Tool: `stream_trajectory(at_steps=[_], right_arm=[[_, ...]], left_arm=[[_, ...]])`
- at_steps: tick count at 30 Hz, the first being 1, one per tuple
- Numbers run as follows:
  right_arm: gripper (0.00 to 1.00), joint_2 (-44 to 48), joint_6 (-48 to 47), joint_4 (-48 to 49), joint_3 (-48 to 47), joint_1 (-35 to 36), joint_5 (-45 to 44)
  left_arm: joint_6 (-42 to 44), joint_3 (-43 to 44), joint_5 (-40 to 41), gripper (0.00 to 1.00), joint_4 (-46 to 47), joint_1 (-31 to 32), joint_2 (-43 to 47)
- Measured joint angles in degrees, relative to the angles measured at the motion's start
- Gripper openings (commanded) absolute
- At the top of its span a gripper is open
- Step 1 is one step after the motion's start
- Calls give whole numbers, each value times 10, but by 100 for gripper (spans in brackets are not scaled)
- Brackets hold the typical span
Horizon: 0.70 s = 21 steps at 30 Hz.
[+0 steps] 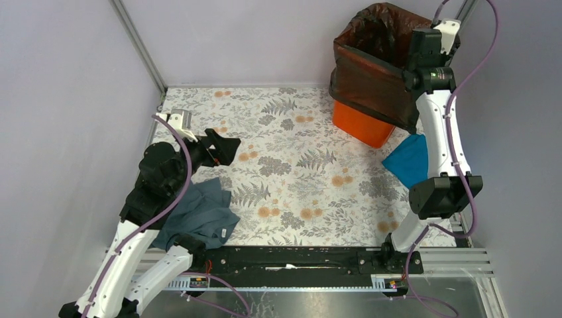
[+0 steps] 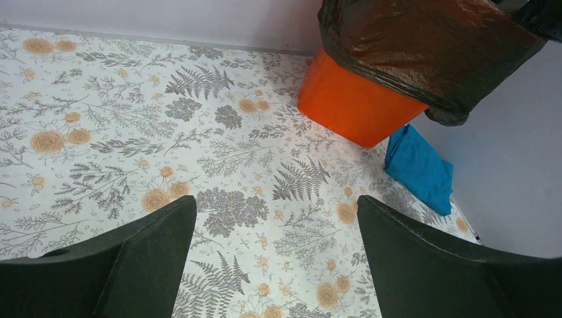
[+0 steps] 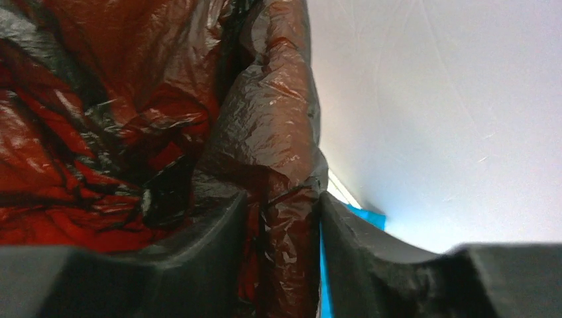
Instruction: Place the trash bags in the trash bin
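The trash bin (image 1: pixel 361 124) is orange and stands tilted at the back right of the floral table. The trash bag (image 1: pixel 371 73), glossy and brownish-black, lines it and is folded down over its rim. My right gripper (image 1: pixel 419 63) is at the bin's right rim. In the right wrist view its fingers (image 3: pixel 219 225) are on both sides of the bag-covered rim (image 3: pixel 272 132), and my right gripper (image 3: pixel 283 205) is opening. My left gripper (image 1: pixel 222 147) hovers open and empty over the table's left side. Its wrist view, between the fingers of the left gripper (image 2: pixel 275 205), shows only the floral table, with the bin (image 2: pixel 351 109) and the bag (image 2: pixel 424 46) at the upper right.
A grey-blue cloth (image 1: pixel 199 212) lies crumpled at the near left under my left arm. A bright blue cloth (image 1: pixel 409 161) lies by the right wall below the bin, and shows as the blue cloth (image 2: pixel 421 165) in the left wrist view. Walls close the back and both sides.
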<state>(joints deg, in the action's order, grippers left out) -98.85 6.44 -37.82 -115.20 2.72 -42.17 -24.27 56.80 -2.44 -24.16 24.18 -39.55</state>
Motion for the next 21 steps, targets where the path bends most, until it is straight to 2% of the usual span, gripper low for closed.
stream_trajectory(at_steps=[1,2,6,10,13,17,19,21], right_arm=[[79,-1,-5,-1,-2,-4,11],[86,-1,-10,-7,-4,-5,27],[99,7,-8,-25,-10,-3,63],[100,54,-2,-61,-11,-3,95],[100,137,7,-64,9,-2,136],[100,309,31,-33,88,-2,213],[100,404,53,-2,154,-2,275],[100,506,87,49,248,-2,376]], left_arm=[[-1,0,0,95,0,0,-1],[-2,0,0,95,0,0,-3],[-8,0,-2,95,0,0,-10],[-12,1,-2,95,0,0,-18],[-19,2,-6,95,-1,0,-25],[-35,13,-17,96,-1,0,-26],[-44,19,-24,96,3,0,-24],[-53,20,-30,96,7,0,-19]])
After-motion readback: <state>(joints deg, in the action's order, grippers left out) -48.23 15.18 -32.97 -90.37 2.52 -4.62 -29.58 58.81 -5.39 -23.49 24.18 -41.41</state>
